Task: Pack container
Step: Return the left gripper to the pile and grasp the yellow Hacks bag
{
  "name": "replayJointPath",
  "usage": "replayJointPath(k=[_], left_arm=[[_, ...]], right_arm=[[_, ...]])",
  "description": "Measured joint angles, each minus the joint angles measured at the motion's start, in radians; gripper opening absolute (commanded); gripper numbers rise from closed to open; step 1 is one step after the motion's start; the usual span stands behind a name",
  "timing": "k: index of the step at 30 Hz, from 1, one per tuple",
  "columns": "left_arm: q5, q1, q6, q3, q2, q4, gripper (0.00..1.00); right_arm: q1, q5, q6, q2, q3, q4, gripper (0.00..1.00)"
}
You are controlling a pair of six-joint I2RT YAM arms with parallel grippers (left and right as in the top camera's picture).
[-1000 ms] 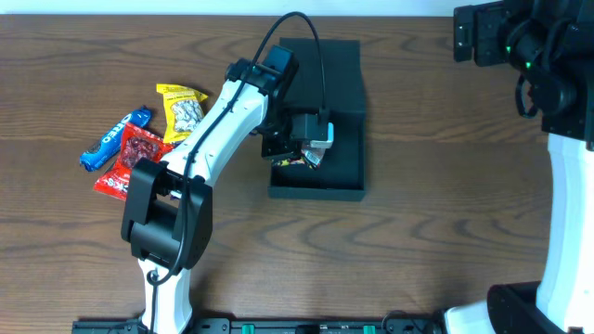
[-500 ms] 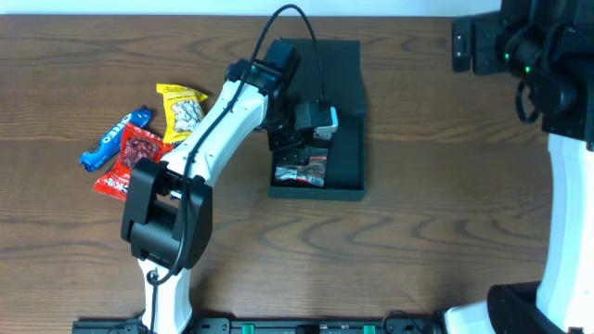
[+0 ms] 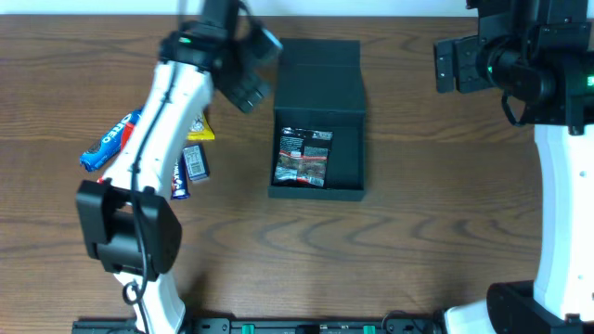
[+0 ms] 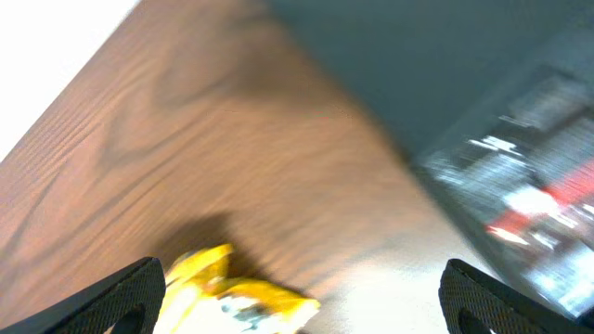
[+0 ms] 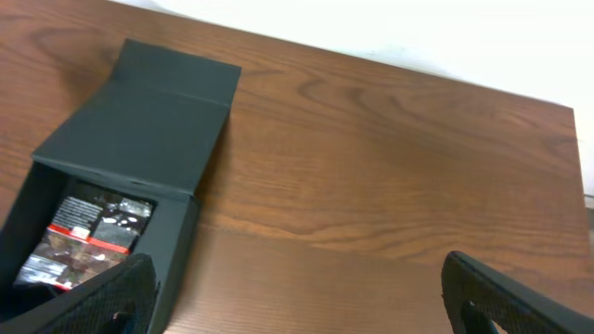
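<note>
The container (image 3: 345, 176) is a dark box with its flap lid (image 3: 320, 70) laid open toward the far edge. A dark snack packet (image 3: 303, 156) with a red stripe lies flat inside it. My left gripper (image 3: 249, 82) hangs open and empty over the wood just left of the lid. In the blurred left wrist view its gripper (image 4: 297, 299) spans a yellow packet (image 4: 232, 295), with the container (image 4: 418, 74) to the right. My right gripper (image 5: 311, 299) is open and empty, up at the far right, with the container (image 5: 139, 111) and its packet (image 5: 93, 227) at its left.
Loose snacks lie left of the box: a blue packet (image 3: 107, 144), a yellow packet (image 3: 202, 130) partly under my left arm, and two small dark-blue packets (image 3: 195, 162) beside it. The white left arm (image 3: 153, 139) crosses over them. The right arm's base (image 3: 561, 186) stands at the right edge.
My left gripper opened and let the dark packet drop into the container, then swung up and left, off the box. The right gripper moved slightly left.
</note>
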Motion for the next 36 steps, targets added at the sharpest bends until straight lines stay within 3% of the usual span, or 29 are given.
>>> replayJointPath(k=[7,17,26,28,29,32,35,36], left_arm=[[-0.037,0.159,-0.238,0.0,0.031,-0.019,0.95],[-0.203,0.148,-0.576,0.0,0.186,-0.063,0.95],[-0.241,0.153,-0.66,0.0,0.279,-0.05,0.95],[-0.245,0.153,-0.671,0.0,0.299,-0.048,0.73],[-0.251,0.154,-0.673,0.0,0.311,-0.048,0.56],[-0.25,0.155,-0.673,0.0,0.339,-0.05,0.25],[-0.264,0.155,-0.677,0.001,0.34,-0.049,0.07],[-0.273,0.156,-0.676,0.005,0.338,-0.05,0.06]], right_arm=[[0.0,-0.003,0.023,0.0,0.0,-0.01,0.99],[0.0,-0.003,0.03,0.0,0.0,-0.012,0.99],[0.0,-0.003,0.031,0.0,0.0,-0.012,0.99],[0.0,-0.003,0.031,0.0,0.0,-0.012,0.99],[0.0,-0.003,0.031,0.0,0.0,-0.012,0.99],[0.0,-0.003,0.031,0.0,0.0,-0.013,0.99],[0.0,-0.003,0.031,0.0,0.0,-0.012,0.99],[0.0,-0.003,0.031,0.0,0.0,-0.012,0.99]])
